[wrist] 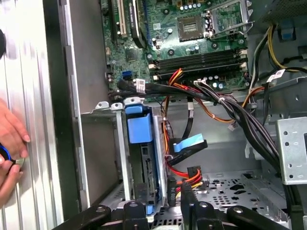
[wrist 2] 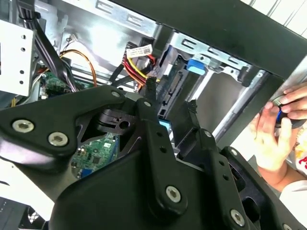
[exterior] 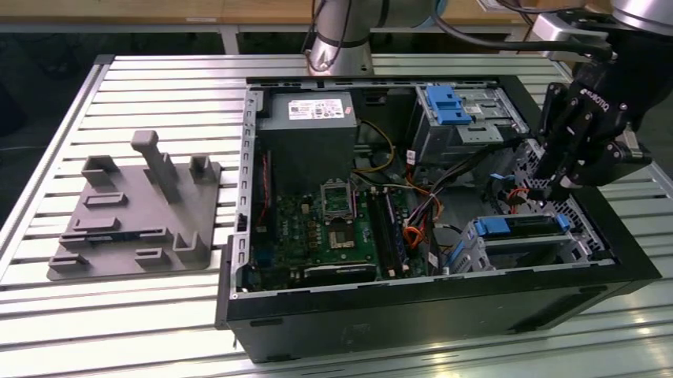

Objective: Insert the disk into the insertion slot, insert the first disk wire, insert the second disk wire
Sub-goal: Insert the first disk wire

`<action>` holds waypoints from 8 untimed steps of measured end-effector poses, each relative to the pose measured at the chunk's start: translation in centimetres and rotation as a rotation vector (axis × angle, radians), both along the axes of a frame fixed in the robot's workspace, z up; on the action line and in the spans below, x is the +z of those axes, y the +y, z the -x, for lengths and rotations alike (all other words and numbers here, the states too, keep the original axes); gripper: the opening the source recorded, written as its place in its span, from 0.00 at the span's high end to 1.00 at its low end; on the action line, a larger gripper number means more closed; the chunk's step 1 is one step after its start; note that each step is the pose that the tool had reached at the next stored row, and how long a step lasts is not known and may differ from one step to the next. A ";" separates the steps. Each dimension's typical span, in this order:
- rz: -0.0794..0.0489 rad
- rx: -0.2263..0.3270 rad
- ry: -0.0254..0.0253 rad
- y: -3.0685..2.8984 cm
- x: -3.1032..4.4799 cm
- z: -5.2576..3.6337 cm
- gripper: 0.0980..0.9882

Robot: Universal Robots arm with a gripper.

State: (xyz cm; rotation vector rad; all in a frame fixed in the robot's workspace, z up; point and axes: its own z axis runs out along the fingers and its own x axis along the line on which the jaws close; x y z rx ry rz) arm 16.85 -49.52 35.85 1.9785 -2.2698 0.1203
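Note:
The disk (exterior: 521, 227), silver in a bright blue carrier, sits inside the insertion slot (exterior: 576, 240), the low perforated cage at the case's front on the exterior view's right. The first wrist view has the blue carrier (wrist: 139, 127) standing between the cage walls (wrist: 121, 143). My black gripper (exterior: 544, 189) hangs just behind the disk's rear end. Right at its tip (wrist: 179, 191) lies a black plug on red, yellow and black wires (wrist: 193, 171). A black cable with a flat blue tab (wrist: 189, 143) hangs loose a little farther off. The red-yellow wires (wrist 2: 136, 67) end beside my gripper (wrist 2: 171, 96).
A taller cage with a blue latch (exterior: 455, 106) stands behind the gripper. The motherboard (exterior: 336, 228) and power supply (exterior: 307, 134) fill the case's other half. Thick black cable bundles (wrist: 240, 115) cross nearby. A grey fixture (exterior: 137, 213) lies on the slatted table. A person's hand (wrist: 9, 143) rests outside the case wall.

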 end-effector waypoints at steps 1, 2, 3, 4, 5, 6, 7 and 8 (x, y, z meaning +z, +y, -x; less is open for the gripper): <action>0.000 0.000 0.0018 0.15 -0.09 0.00 0.65; 0.000 0.000 0.0039 0.26 -0.16 -0.01 0.65; 0.000 0.000 0.0060 0.30 -0.25 -0.07 0.65; 0.000 0.000 0.0086 0.31 -0.34 -0.12 0.65; 0.000 0.002 0.0116 0.32 -0.41 -0.16 0.65; 0.000 0.007 0.0149 0.32 -0.48 -0.20 0.65; 0.000 0.015 0.0166 0.32 -0.55 -0.21 0.65; 0.000 0.025 0.0176 0.32 -0.59 -0.21 0.65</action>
